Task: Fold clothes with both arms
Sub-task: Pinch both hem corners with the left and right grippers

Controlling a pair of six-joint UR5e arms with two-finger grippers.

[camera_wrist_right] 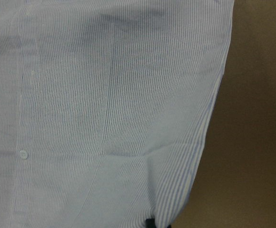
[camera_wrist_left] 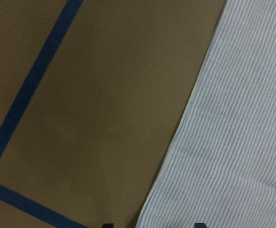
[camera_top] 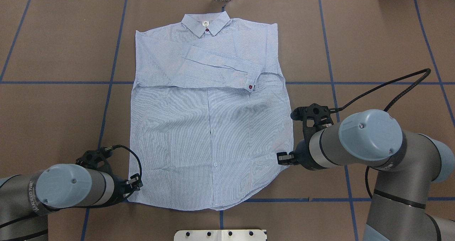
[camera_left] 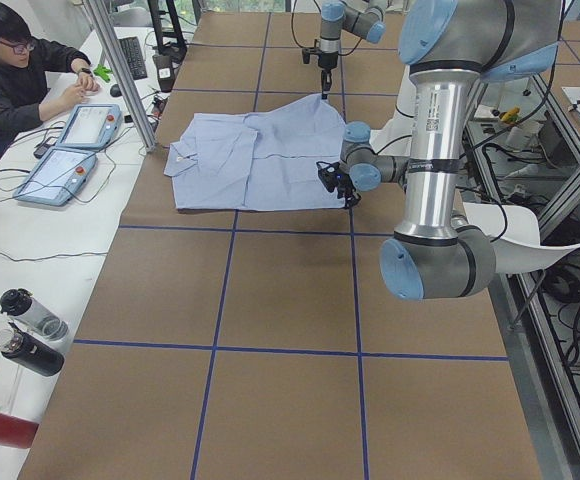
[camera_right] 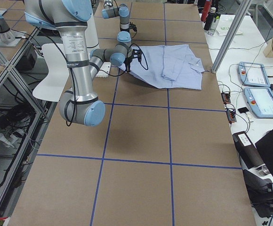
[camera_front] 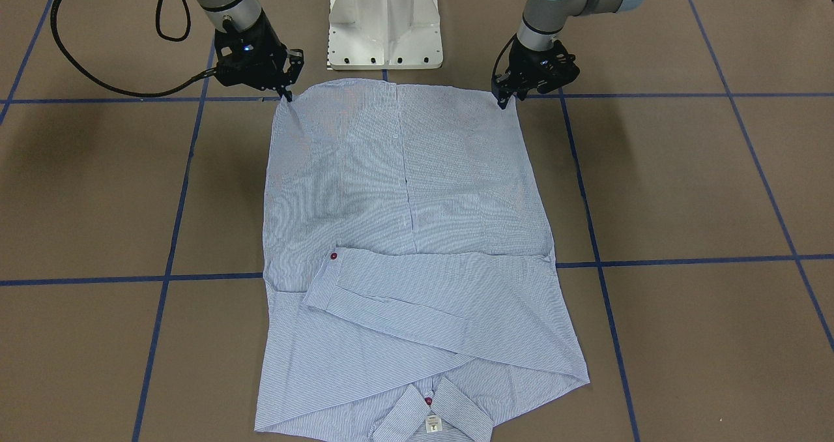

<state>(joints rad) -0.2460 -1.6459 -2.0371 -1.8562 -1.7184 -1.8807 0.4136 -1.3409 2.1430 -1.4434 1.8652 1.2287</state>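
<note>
The left gripper (camera_front: 502,102) stands at one hem corner of the shirt (camera_front: 404,188), fingertips slightly apart astride the edge. The right gripper (camera_front: 287,94) pinches the other corner. The shirt lies on the table (camera_front: 684,181) with that corner lifted, sleeve (camera_front: 443,292) folded across, collar (camera_front: 433,416) farthest.

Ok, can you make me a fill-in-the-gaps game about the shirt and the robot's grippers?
The shirt has thin white and light ____ stripes.
The button on the folded sleeve is ____.
The small white label sits inside the ____.
____ grippers, the left gripper and the right gripper, are at the shirt's hem.
Missing words: blue, red, collar, two.
</note>
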